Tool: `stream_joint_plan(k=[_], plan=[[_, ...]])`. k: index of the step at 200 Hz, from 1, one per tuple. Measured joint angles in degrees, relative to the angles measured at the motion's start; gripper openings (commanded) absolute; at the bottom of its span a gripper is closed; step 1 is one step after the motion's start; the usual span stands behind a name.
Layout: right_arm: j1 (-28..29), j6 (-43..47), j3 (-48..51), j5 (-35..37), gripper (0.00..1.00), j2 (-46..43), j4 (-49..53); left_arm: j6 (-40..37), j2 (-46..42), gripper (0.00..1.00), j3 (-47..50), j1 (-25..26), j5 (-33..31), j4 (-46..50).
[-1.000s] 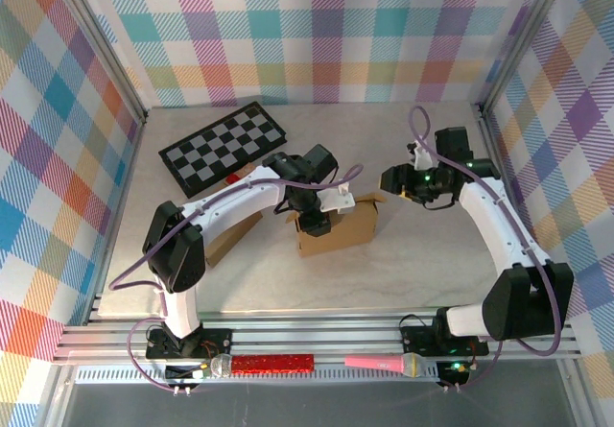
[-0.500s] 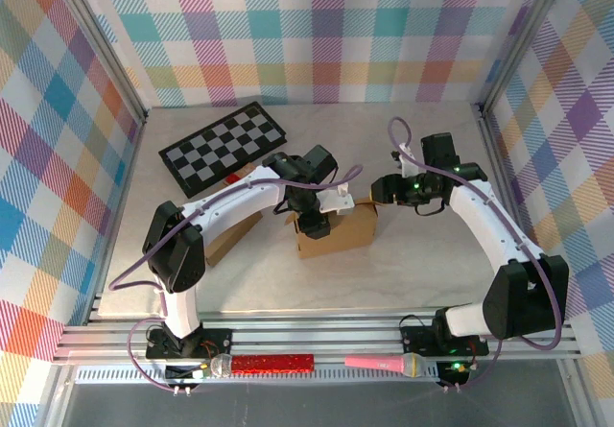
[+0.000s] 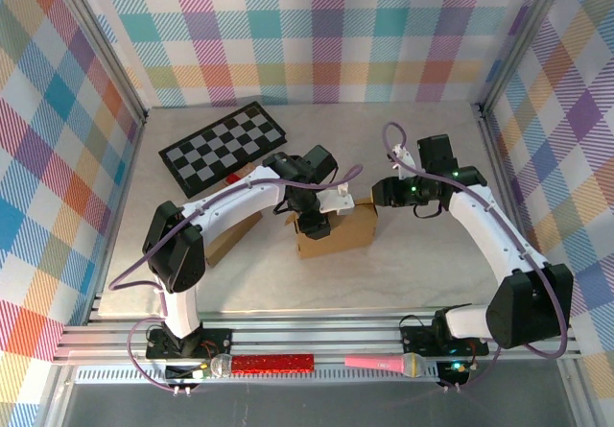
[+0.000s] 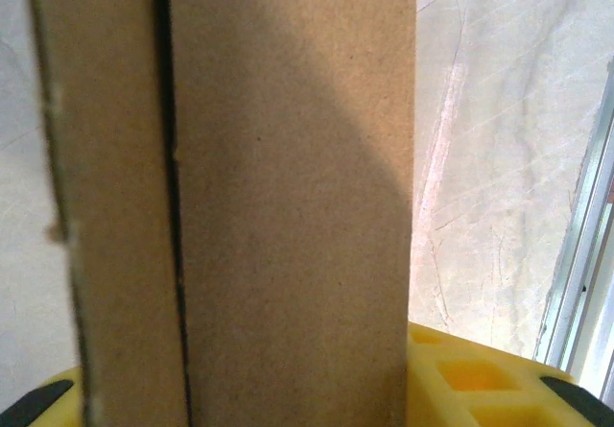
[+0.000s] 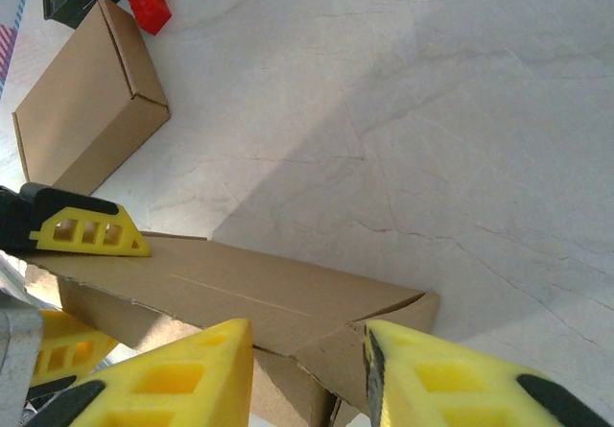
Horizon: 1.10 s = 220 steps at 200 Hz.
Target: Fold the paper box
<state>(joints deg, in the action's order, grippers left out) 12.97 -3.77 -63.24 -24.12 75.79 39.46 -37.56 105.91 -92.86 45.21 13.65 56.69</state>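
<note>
Box (image 3: 338, 232) half folded. Left claw (image 3: 316, 224) grips box wall. Right claw (image 5: 305, 339) open around end flap (image 5: 384, 318). Next: pinch flap, fold inward.

Your count. Cardboard boxes, two: centre box (image 3: 341, 230), left box (image 5: 91, 101). Checkerboard (image 3: 224, 144), one, far left. Small red block (image 5: 147, 7), one, just beside checkerboard's near edge. Microphones, two, both on near rail: red microphone (image 3: 273, 362) left, pink microphone (image 3: 384, 362) right. Robot arms, two: left arm (image 3: 225, 206), right arm (image 3: 489, 230).
</note>
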Motion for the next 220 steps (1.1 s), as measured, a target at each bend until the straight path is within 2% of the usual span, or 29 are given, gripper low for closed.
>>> stream_joint_plan(k=[45, 82, 113, 220], plan=[[0.2, 0.0, 0.6, 0.1, 0.33, -1.0, 0.3, 0.0, 0.0, 0.43, 0.0, 0.0, 0.0, 0.0], [0.2, -0.2, 2.2, 0.5, 0.41, -2.6, 1.4, 0.0, 0.0, 0.43, -0.1, 0.0, 0.2, 0.2], [0.2, -0.5, 2.8, 0.5, 0.42, -3.1, 2.0, 0.0, 0.0, 0.43, -0.1, 0.0, 0.3, 0.3], [0.7, -0.4, 1.0, 2.1, 0.22, -0.9, 3.1, 0.0, 0.0, 0.43, -0.1, 0.0, 0.3, 0.3]])
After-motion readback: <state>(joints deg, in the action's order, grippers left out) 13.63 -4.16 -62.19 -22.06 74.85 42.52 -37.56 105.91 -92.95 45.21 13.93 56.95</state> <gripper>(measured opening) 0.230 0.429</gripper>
